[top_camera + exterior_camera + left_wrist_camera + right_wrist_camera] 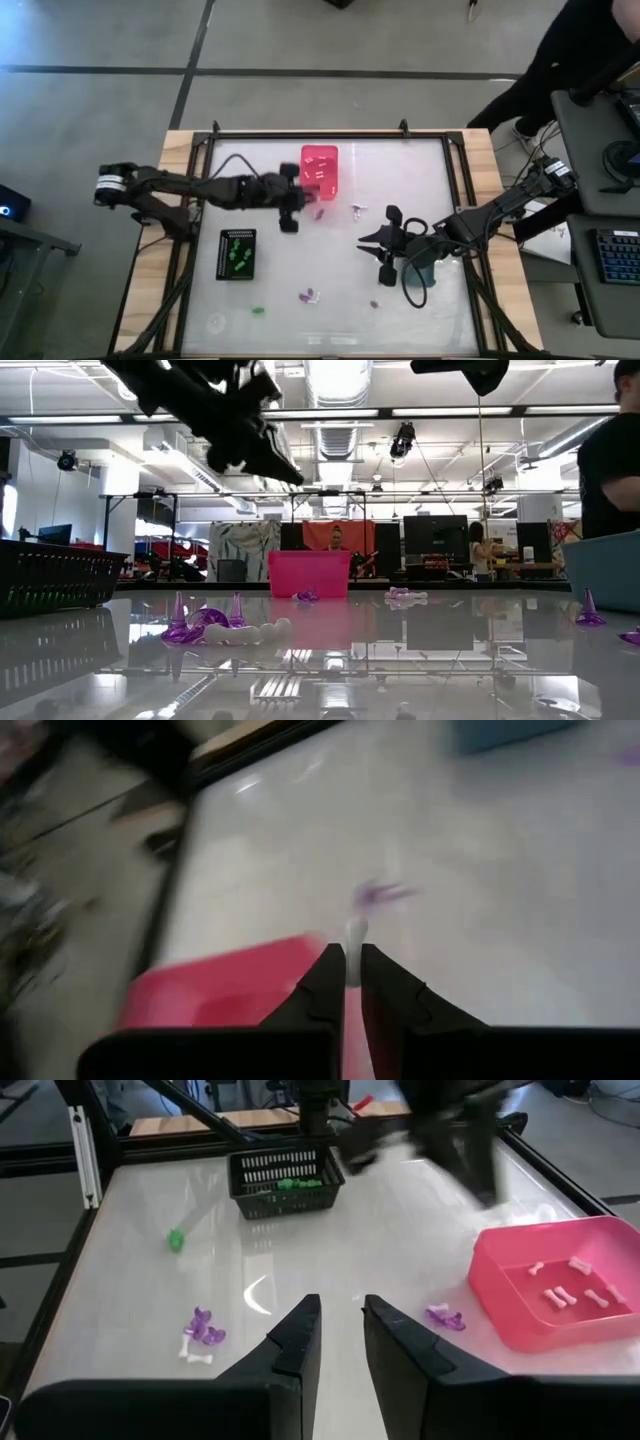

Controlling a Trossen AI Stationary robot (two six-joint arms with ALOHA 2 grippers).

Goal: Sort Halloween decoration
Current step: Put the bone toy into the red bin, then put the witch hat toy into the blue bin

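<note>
Left wrist view: your left gripper (351, 982) pinches a small white plastic piece (352, 935) beside the pink plastic bin (220, 985) | next: carry over, drop | right gripper (340, 1342) waits, jaws narrowly apart, empty

Grey floor (100, 40) crossed by dark lines; ceiling strip lights (450, 412); monitors (435, 532) behind.

One camera hangs high above, looking straight down on the whole worktop (330, 300) and both arms. A second sits at worktop level, facing across it into the room. Each wrist camera looks forward past its own arm's fingers, close over the surface. All four views share the pink bin (320, 169).
</note>
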